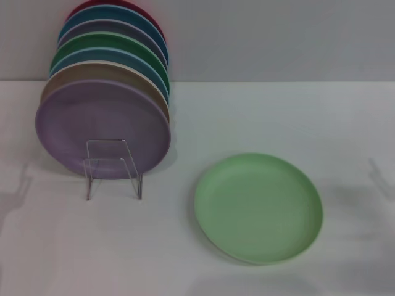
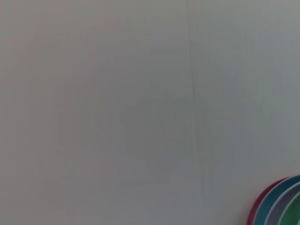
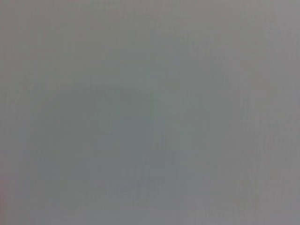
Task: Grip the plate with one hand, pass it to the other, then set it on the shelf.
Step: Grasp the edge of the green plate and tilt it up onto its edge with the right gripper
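The plate [image 1: 258, 208] is seen lying flat on the white surface [image 1: 185, 259], right way up, toward the robot's right and near the front edge. It is well apart from the shelf [image 1: 113, 168], which stands to the left and is already loaded with a row of upright plates, a lilac plate [image 1: 102, 120] foremost and a darker green plate [image 1: 133, 46] farther back.

Neither gripper is visible in the head view. The left wrist view is filled with a plain pale wall, with only the coloured rims of the racked plates caught at one corner; the right wrist view shows nothing but a blank grey field. The state of the jaws on either arm therefore cannot be told.

The plate is judged to be light, stiff plastic, matte rather than glossy, so some friction is expected, and breakage is unlikely if it is dropped. Because it lies flat, little is offered to a grasp except the shallow raised rim. A hold is best taken at the rim's edge, with one finger worked beneath it and the others pressed on top. The side nearest the right arm is likely the easiest to reach. The opposite rim should be left free so the other hand can take it at the handover.
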### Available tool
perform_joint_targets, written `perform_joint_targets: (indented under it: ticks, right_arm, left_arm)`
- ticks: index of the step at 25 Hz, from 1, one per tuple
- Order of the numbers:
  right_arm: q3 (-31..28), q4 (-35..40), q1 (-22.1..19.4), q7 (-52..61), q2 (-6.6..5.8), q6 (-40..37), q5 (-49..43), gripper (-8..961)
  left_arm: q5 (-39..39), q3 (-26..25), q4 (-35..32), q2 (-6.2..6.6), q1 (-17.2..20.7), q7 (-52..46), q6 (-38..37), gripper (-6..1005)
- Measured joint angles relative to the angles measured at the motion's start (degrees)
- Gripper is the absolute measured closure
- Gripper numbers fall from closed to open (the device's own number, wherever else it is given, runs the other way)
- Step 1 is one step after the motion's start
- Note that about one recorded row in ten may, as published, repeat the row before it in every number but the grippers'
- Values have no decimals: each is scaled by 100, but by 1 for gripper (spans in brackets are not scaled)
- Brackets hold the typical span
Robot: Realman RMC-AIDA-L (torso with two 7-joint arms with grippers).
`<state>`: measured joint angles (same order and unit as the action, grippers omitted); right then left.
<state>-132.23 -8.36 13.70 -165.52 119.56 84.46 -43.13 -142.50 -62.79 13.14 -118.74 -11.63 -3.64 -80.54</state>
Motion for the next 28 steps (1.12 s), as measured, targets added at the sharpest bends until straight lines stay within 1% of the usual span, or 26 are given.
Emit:
perform_joint_targets:
  ticks: [11, 17, 19, 20, 21, 23, 24, 25, 26, 27, 28]
  right_arm:
    - [58, 63, -55, 4, 17, 81, -3, 120]
    - [49, 113, -70, 12, 25, 226, 5, 121]
    - [21, 159, -71, 173, 25, 335, 54, 121]
    - [32, 166, -76, 589, 22, 524, 74, 121]
    - [32, 166, -76, 589, 22, 524, 74, 121]
    - [163, 5, -101, 1151, 4, 639, 69, 121]
    - [289, -227, -129, 1589, -22, 595, 51, 122]
    - [514, -787, -229, 2503, -57, 260, -76, 122]
    - [514, -787, -229, 2503, -57, 260, -76, 122]
    - [629, -1232, -306, 3170, -70, -68, -264, 122]
    - [757, -1870, -420, 3855, -66, -528, -619, 122]
  left_arm:
    - [12, -51, -40, 12, 4, 1, -16, 188]
    - [13, -37, -16, 2, 36, -14, -37, 189]
    - [12, -20, 6, 0, 44, -20, -38, 190]
    - [6, -7, 12, -5, 40, -25, -38, 190]
    - [6, -7, 12, -5, 40, -25, -38, 190]
    - [-8, 4, 17, -9, 29, -50, -26, 191]
    - [-14, 13, 19, -10, 27, -60, -17, 191]
    - [-16, 20, 19, -12, 27, -62, -15, 191]
    - [-17, 31, 20, -15, 29, -64, -17, 191]
    - [-19, 36, 21, -18, 35, -64, -24, 191]
    - [-17, 38, 22, -20, 42, -64, -32, 192]
